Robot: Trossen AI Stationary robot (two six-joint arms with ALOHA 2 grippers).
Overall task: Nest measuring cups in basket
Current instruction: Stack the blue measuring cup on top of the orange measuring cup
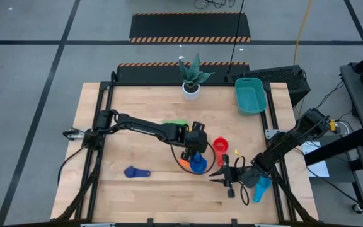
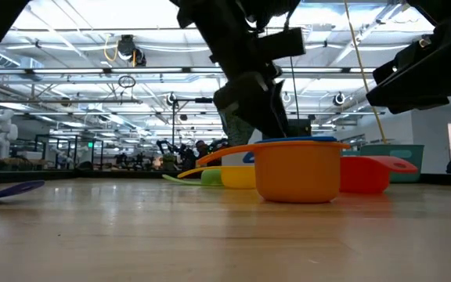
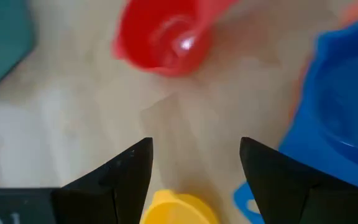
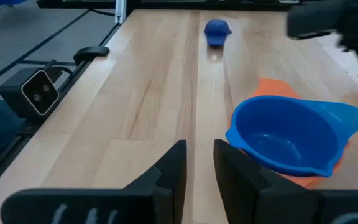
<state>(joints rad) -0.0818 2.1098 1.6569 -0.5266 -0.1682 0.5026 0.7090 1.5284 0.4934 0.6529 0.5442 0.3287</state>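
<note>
Nesting underway: blue cup (image 1: 198, 165) sits inside orange cup (image 2: 297, 171); left gripper (image 1: 193, 154) above them, jaws apart, should next fetch the red cup (image 1: 220, 145).

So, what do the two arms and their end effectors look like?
Both arms are dark, slim and jointed, with black cables looping beside the right end effector. The left end effector has two black wedge-shaped fingers. No markings are readable.

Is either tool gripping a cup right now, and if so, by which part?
Neither. The left tool is open over bare wood between the red cup and blue cup. The right tool is nearly shut and empty beside the blue cup.
</note>
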